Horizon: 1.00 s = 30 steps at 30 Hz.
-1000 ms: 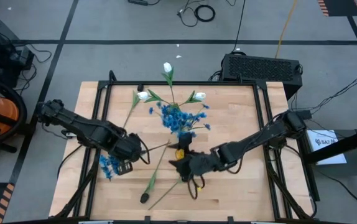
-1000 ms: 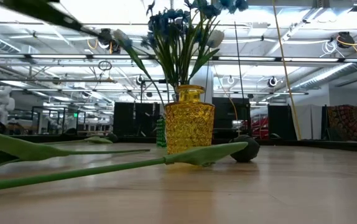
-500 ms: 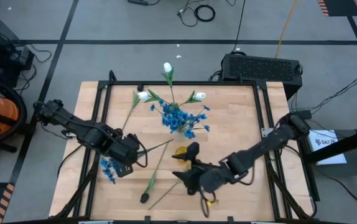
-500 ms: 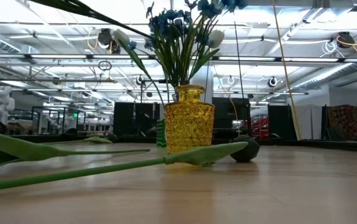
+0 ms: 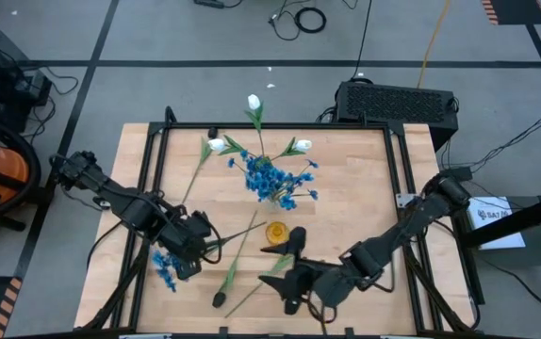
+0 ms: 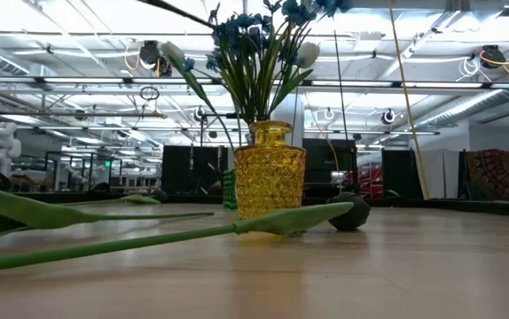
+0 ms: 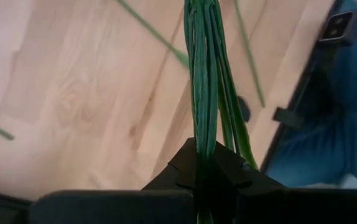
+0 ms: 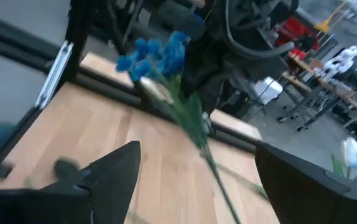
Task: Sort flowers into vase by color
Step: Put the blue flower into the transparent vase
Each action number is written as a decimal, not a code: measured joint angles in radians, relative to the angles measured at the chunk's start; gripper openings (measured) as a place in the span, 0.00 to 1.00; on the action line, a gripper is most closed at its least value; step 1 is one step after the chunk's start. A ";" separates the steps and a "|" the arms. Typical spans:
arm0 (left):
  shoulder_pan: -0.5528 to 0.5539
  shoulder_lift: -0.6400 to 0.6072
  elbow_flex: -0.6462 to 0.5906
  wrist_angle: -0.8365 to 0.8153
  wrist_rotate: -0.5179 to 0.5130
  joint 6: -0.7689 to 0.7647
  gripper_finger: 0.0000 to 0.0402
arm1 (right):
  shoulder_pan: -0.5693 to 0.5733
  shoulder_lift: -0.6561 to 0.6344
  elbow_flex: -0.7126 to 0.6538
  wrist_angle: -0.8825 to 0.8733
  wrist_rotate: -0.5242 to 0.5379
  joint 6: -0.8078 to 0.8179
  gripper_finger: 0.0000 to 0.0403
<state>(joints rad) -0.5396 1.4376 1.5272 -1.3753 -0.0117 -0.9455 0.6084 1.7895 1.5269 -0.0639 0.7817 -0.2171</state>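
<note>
Pale butcher-block wood forms the table [image 5: 355, 179], framed in black rail.

Item: yellow cut-glass vase [image 6: 270, 173], standing near the table's middle, a little toward the front edge. It is empty; behind it stands a bunch of bright-blue cluster flowers [image 5: 272, 179] and white tulip buds [image 5: 303, 146] on green leafy stems, which lean toward the far edge.

Item: one blue cluster flower [image 5: 165, 266], held clear of the wood near the front-left corner. The left tool [image 5: 188, 250] is clamped shut on its green stem [image 7: 206, 81] (the fingers pinch the bundle of stem and leaves right at their tips), with the blue head hanging past the tool toward the left edge and the stem running the other way, toward the vase.

Item: loose flowers lying flat on the table between the vase and the front edge. One long green stem [image 5: 236, 264] ends in a small dark bud [image 5: 219, 299] close to the front edge; a dark bud [image 6: 349, 213] rests on the wood just beside the vase's base, seen from table height, with a leaf across the front of the vase.

Item: right tool [image 5: 289, 287], high over the front part of the table, just in front of the vase, its fingers [image 8: 113, 171] spread wide and holding nothing (its camera looks toward the left arm's blue flower).
</note>
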 joint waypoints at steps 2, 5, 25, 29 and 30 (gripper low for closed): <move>0.000 0.000 0.000 0.012 0.002 0.000 0.05 | -0.024 0.028 0.000 0.080 0.002 -0.017 0.77; 0.000 0.000 0.000 0.011 0.003 0.000 0.05 | -0.069 0.070 0.000 0.186 0.023 0.029 0.77; -0.048 0.030 -0.001 0.111 0.019 0.009 0.05 | -0.165 0.442 0.552 -0.312 -0.102 0.062 0.70; -0.051 0.032 -0.001 0.112 0.011 0.010 0.05 | -0.188 0.450 0.555 -0.322 -0.211 0.086 0.70; -0.051 0.032 -0.001 0.111 0.010 0.010 0.05 | -0.194 0.449 0.555 -0.322 -0.222 0.093 0.70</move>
<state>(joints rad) -0.5905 1.4696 1.5265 -1.2648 -0.0013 -0.9360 0.4148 2.2385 2.0821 -0.3859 0.5595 -0.1239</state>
